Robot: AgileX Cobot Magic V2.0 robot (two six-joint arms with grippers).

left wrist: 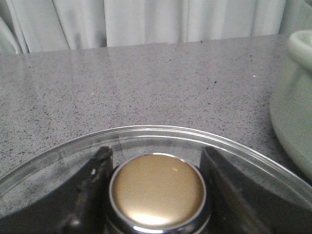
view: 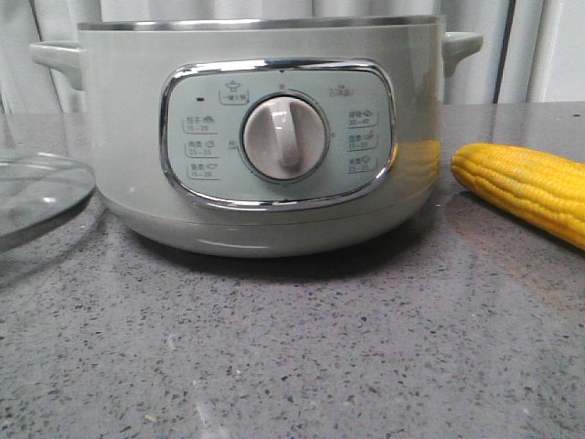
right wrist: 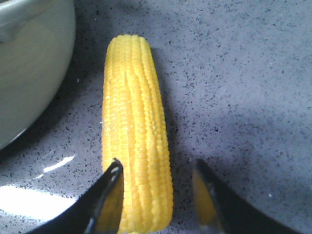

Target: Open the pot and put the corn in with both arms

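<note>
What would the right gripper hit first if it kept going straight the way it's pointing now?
The corn. The right gripper is open, with the cob's near end between its fingers, lying on the countertop. Depth is unclear, so the fingertips may reach the countertop almost together with it.

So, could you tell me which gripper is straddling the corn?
The right gripper: its open fingers flank the corn, while the left gripper flanks the glass lid's knob.

Glossy sage pot point(view: 137, 137) with chrome-trimmed panel, clear glass lid point(left wrist: 146, 139), bumpy yellow corn point(right wrist: 136, 146), speckled grey stone-look table point(view: 292, 347)

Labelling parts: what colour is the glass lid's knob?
Shiny gold with a chrome rim, on the round glass lid's knob; clearest in the left wrist view.
</note>
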